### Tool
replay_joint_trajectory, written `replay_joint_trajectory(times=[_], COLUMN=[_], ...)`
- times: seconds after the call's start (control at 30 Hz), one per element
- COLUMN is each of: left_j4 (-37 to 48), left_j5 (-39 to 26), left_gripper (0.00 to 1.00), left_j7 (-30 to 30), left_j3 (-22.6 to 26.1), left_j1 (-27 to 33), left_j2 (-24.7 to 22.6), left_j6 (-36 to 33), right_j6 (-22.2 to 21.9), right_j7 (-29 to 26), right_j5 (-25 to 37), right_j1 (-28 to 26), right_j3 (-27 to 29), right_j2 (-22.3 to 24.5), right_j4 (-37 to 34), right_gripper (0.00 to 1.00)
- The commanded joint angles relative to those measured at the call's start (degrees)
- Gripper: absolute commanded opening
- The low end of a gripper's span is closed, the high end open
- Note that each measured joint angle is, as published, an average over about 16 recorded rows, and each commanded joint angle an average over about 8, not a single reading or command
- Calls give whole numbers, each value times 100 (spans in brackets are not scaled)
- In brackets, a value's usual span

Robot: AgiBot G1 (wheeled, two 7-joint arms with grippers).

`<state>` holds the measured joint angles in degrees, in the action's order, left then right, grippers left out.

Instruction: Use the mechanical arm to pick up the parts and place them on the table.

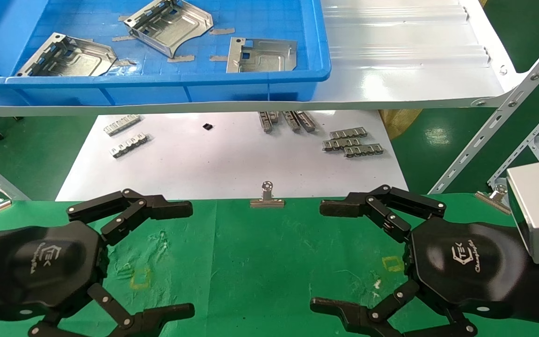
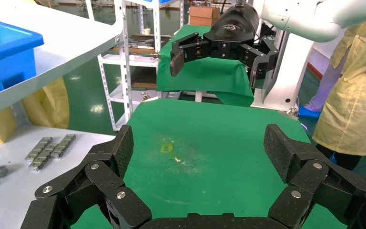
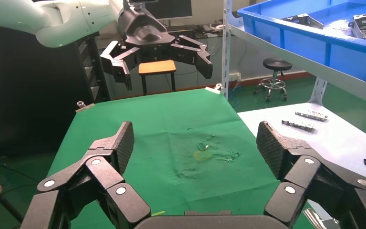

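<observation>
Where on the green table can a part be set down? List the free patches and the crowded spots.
The green table is bare between the left claw and right claw, below the binder clip. Both open claws hover over its side patches. The white sheet is crowded with grey strips.

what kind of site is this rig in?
Likely a factory or workshop test cell: stamped sheet-metal plates in a blue plastic tray on slotted-angle shelving, green epoxy-style floor, and a person in a yellow smock nearby.
</observation>
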<state>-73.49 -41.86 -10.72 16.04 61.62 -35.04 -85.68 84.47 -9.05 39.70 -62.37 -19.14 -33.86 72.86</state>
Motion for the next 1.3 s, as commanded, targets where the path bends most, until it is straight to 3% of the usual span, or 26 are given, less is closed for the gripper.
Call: replay_joint_trajectory(times=[0.03, 0.97, 1.13, 1.3], left_j4=[0, -18, 19, 479], left_j5=[0, 0, -179, -797], left_gripper=[100, 100, 100, 100], left_j7=[0, -9, -131, -328], left_j3=[0, -18, -25, 120], left_j1=[0, 75, 618, 1733], left_j2=[0, -4, -59, -277], left_j6=[0, 23, 187, 481], right_j6=[0, 0, 1, 1], right_j7=[0, 0, 1, 1], right_j5=[0, 0, 0, -1], right_j1=[0, 0, -1, -1], right_j3=[0, 0, -1, -2], right_j2=[0, 0, 0, 0], right_j4=[0, 0, -2, -2], right_gripper=[0, 0, 0, 0])
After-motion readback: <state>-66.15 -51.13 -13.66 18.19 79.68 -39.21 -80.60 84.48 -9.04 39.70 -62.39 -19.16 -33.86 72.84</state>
